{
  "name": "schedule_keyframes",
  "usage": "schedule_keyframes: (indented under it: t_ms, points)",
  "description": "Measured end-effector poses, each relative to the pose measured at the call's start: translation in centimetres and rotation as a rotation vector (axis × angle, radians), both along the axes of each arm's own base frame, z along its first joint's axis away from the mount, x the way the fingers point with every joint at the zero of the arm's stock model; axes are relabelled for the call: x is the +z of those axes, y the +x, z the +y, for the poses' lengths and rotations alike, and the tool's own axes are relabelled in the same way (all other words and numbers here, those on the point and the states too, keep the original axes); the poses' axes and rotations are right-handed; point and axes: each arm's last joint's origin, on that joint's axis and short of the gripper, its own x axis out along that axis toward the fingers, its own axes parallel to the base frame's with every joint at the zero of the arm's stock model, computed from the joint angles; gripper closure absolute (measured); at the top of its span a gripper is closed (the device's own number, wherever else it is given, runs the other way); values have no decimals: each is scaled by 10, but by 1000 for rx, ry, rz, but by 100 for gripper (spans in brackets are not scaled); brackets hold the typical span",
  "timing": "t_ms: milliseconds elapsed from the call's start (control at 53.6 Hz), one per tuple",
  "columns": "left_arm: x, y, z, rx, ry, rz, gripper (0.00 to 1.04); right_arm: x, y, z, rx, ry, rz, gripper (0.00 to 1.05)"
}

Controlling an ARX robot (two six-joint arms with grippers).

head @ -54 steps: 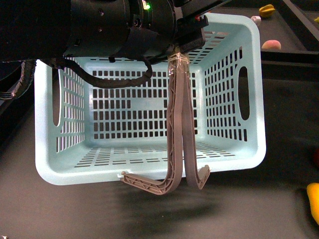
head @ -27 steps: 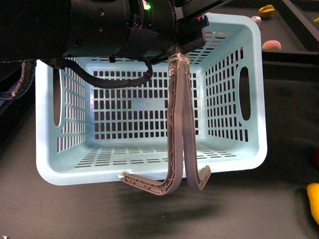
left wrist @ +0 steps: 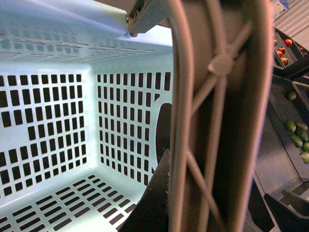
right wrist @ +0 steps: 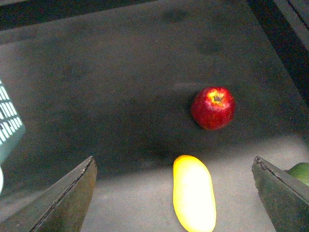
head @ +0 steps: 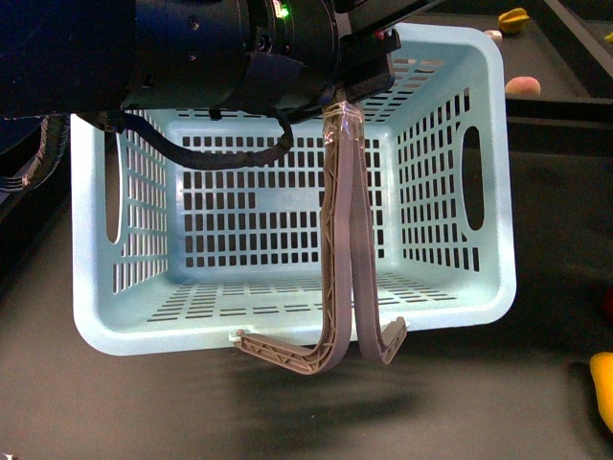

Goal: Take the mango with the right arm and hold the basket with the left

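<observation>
Right tool (right wrist: 174,159) hangs over the desk (right wrist: 120,72) with its fingers wide apart. The mango (right wrist: 194,193) lies between them, and a red apple (right wrist: 213,107) lies just beyond. Left tool (head: 350,96) is clamped on the grey handles (head: 340,240) of the basket (head: 287,335) beneath it.

You have one basket (head: 287,331) in front of you, with two swing handles (head: 335,249). On the table you can count one mango (right wrist: 194,192), one red apple (right wrist: 213,108) and one green fruit (right wrist: 300,171) at the edge. In the far bins, count three small red fruits (left wrist: 288,42) and at least four green ones (left wrist: 289,126)
</observation>
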Motion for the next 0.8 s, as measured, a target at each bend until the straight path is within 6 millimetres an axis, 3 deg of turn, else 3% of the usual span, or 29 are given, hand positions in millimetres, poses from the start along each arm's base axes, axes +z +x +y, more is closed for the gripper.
schedule_keyframes:
  t_ms: [131,466,802]
  points:
    - [0,0,0,-1,0,0,99,-37,7,-11,0,16,52,8]
    - [0,0,0,1,1,0,99,-101,21,-25,-49,28,144,8]
    - [0,0,0,1,0,0,99,-144,36,-31,-57,55,199,8]
